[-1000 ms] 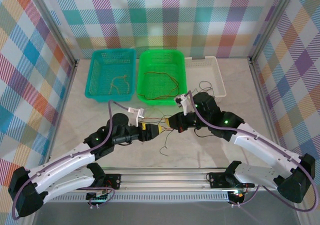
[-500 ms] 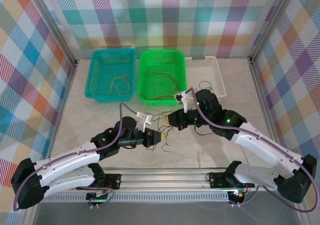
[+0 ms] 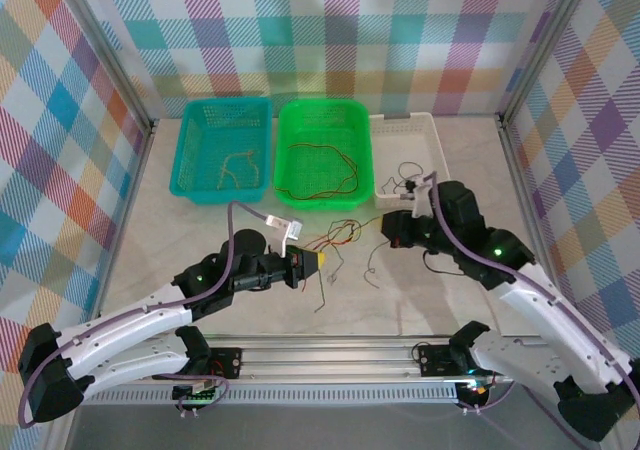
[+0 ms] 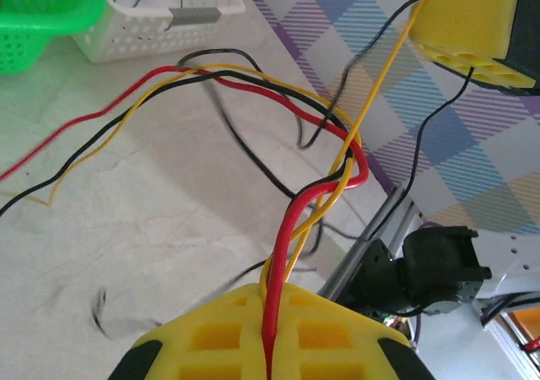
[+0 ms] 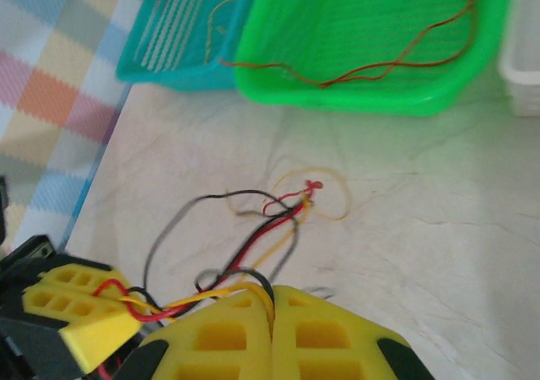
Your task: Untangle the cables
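The cables (image 3: 338,236) are thin red, yellow and black wires, twisted together and stretched over the table between my two grippers. My left gripper (image 3: 318,261) is shut on the red and yellow cables, which run out of its yellow fingers (image 4: 329,329) to a twist (image 4: 342,165). My right gripper (image 3: 386,226) is shut on a yellow and a black cable that leave its fingertips (image 5: 245,321). From there the cables (image 5: 287,207) trail over the table, and the left gripper's yellow finger (image 5: 76,312) shows at the lower left. A loose black end (image 3: 372,255) hangs below the right gripper.
Three baskets stand at the back. The teal basket (image 3: 183,160) holds a tan wire. An orange-red wire lies in the green basket (image 3: 284,160). The white basket (image 3: 432,135) has a black wire. A metal rail (image 3: 330,355) runs along the near edge.
My left gripper has closed on the red and yellow cables. The right arm has swung right, away from the left gripper, and the cables are drawn out between them.
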Tool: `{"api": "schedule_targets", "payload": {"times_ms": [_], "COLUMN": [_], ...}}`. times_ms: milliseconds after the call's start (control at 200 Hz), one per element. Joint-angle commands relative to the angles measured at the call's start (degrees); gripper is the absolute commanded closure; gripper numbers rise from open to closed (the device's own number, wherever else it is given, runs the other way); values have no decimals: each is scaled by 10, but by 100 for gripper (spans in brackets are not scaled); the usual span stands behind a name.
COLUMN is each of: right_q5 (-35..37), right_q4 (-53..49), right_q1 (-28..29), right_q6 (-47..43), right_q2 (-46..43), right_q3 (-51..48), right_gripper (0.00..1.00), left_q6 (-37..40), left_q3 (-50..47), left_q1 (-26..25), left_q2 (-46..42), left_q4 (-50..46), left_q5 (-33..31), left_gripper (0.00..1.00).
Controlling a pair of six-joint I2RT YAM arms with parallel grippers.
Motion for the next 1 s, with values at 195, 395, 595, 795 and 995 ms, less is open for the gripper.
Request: {"api": "schedule_targets", "payload": {"times_ms": [195,395,595,795,995], "right_q5": [154,193,281,344,366], "right_q4": [-66,-112,-162,-205,-235], "right_q1": [-82,-99,-104,-104,-104], "right_q6": [13,-3,-7,-27,-54], "right_q2": [-59,-66,-85,-91,-86], "right_q3": [55,83,143,207,265], "right_gripper": [100,100,100,100,100], "left_q6": [19,1,-12,-28,-28], "left_q3": [19,55,95,109,118], "left_q1": [-6,-4,25,80,112], "left_q2": [16,-5,-4,-31,-27], "left_q4": [-209,-292,-385,-445,-461], "left_q5": [-75,-181,-252,-269,-249], "left_gripper": [100,100,100,100,100]}}
